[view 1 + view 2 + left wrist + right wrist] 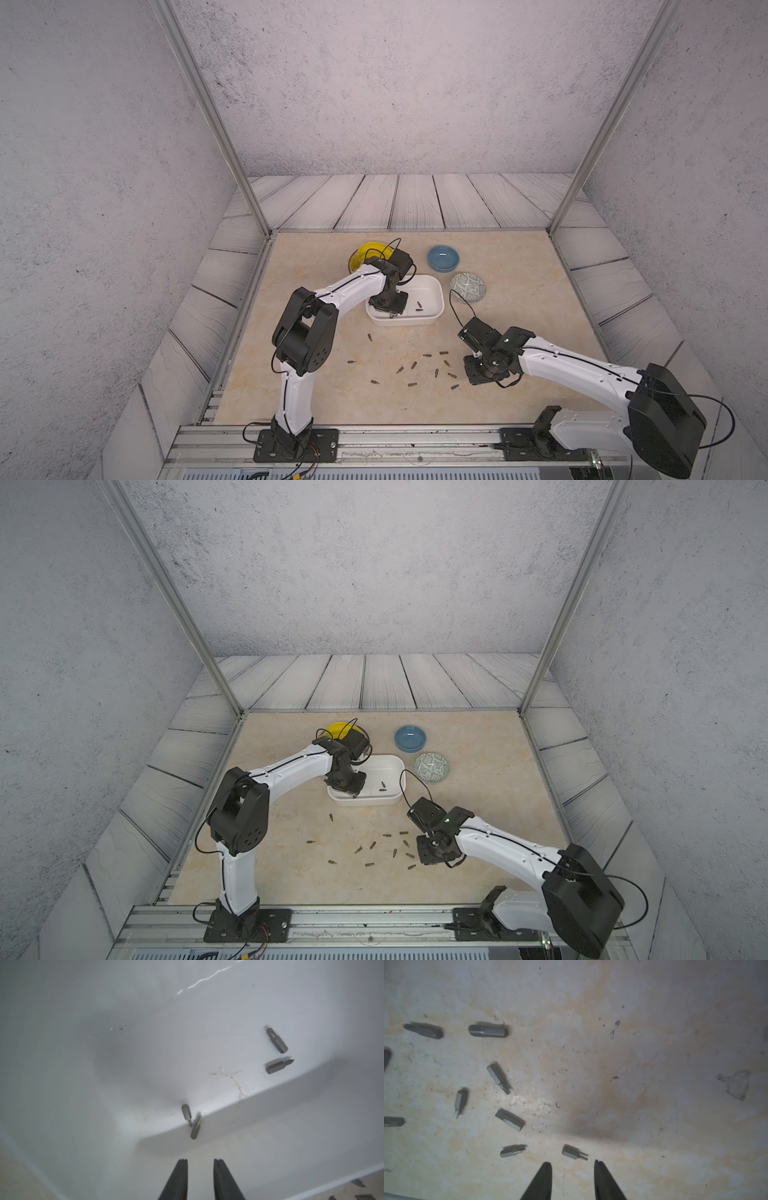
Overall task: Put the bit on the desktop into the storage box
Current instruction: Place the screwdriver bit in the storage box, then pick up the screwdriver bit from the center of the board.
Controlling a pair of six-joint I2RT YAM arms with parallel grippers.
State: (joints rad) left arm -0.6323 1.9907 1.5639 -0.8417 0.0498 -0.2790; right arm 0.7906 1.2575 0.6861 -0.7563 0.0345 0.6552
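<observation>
The white storage box (436, 291) stands mid-desktop (311, 395), just beyond the scattered bits. My left gripper (199, 1160) hangs inside its left end, open with nothing between the fingers. A grey bit (195, 1128) rests against the box's wall just past the fingertips. Two more bits (277, 1040) lie further along the floor, and both top views show them (419, 307). Several bits (413, 365) lie scattered on the desktop in front of the box. My right gripper (572, 1161) is open low over the desktop, with one bit (572, 1152) lying just ahead of its fingertips.
A yellow round object (365, 251) sits behind the left arm's wrist. A blue bowl (443, 257) and a grey-patterned bowl (468, 286) stand right of the box. A metal rail (374, 440) runs along the front edge, and grey plank panels surround the desktop.
</observation>
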